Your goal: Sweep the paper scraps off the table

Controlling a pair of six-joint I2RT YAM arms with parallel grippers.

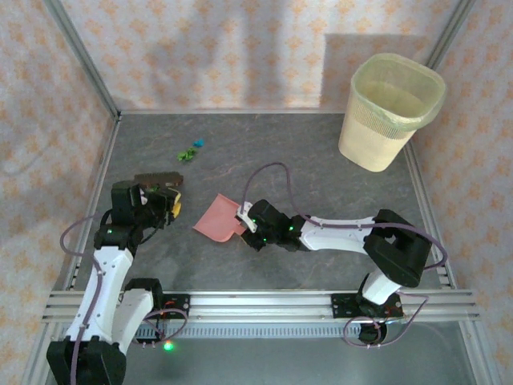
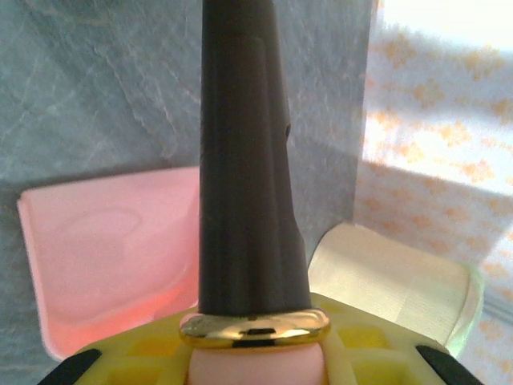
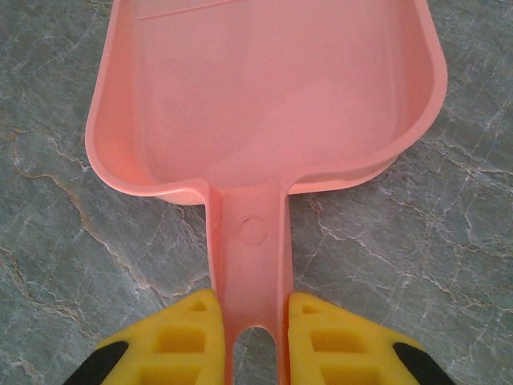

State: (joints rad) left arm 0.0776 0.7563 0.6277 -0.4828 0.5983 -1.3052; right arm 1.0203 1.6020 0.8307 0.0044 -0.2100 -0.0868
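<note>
Two tools are being clamped: dark-handled brush [image 2: 244,160] by left gripper [image 2: 252,365], pink plastic dustpan [image 3: 268,104] by right gripper [image 3: 252,345]. Crumpled green-teal paper scraps [image 1: 190,152] are lying at dustpan's eleven o'clock, unswept; both tools probably needed there.

Peach walls [image 1: 240,48] with a pale orange floral pattern stand on three sides, joined by aluminium corner posts [image 1: 82,56]; soft shadows cross the back wall

The dustpan [image 3: 264,120] is pink, paper scraps [image 1: 190,153] green and teal, table [image 1: 264,136] grey (stone-veined).
</note>
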